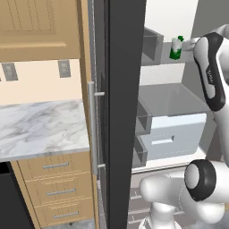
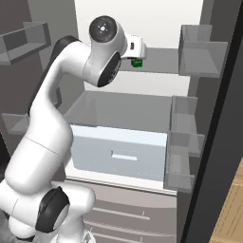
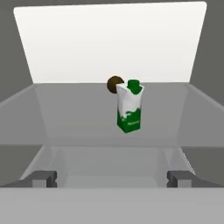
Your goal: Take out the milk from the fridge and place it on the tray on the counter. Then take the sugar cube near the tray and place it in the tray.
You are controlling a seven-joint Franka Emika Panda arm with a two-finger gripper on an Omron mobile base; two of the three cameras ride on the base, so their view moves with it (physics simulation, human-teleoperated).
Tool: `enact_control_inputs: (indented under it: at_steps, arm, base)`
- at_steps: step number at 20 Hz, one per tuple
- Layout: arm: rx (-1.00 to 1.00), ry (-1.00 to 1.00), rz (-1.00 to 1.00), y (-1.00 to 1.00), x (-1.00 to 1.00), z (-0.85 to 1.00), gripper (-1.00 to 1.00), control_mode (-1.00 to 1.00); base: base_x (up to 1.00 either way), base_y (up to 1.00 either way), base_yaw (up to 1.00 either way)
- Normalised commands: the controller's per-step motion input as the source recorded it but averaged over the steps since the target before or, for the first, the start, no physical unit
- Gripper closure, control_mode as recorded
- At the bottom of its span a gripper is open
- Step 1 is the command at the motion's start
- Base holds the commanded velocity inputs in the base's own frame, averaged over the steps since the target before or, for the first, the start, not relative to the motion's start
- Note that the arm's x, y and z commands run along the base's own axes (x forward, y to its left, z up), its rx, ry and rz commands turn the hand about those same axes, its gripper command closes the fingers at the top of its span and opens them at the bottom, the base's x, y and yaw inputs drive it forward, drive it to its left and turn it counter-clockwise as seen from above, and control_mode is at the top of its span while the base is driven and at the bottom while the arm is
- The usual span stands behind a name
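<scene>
Claw: your gripper (image 3: 112, 179) stands spread as wide as it goes, one dark fingertip (image 3: 43, 178) far to the left of the hand view and the other far to the right, with nothing between them; you hold nothing
Milk: the milk (image 3: 129, 106) stands upright on a grey translucent shelf (image 3: 78, 118), in front of your claw and apart from it, roughly centred between the two fingertips; in the left base view you see it as a small green and white carton (image 1: 176, 48) high up inside the compartment, just left of the arm's wrist
Behind the milk: a small round brown object (image 3: 114, 84) sits just beside the carton's top, towards the white back wall; you cannot tell what it is
Fridge: the fridge (image 1: 123, 112) is open, its dark door edge with the long silver handle (image 1: 92, 127) standing upright in the middle of the left base view; inside you see grey shelves, door bins and a pale drawer (image 2: 118, 153) low down
Arm: your arm (image 2: 61, 114) rises from the base and reaches up into the upper shelf level, the hand close to the green carton (image 2: 137, 62)
Counter: the counter (image 1: 40, 127) lies left of the fridge door, over light wooden drawers (image 1: 56, 185)
</scene>
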Motion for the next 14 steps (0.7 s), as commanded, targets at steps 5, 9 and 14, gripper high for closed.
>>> enact_control_inputs:
  at_steps: [5,9,14]
  arm:
    - [0.0,-0.02,0.0,-0.02,0.44,0.0,-1.0,-1.0]
    - [0.0,0.0,0.0,-0.07,0.35,0.0,-1.0,-1.0]
    - [0.0,0.0,0.05,-0.19,0.09,0.0,-1.0,-1.0]
  base:
    - [0.0,0.0,0.0]
    - [0.0,0.0,0.0]
    - [0.0,0.0,0.0]
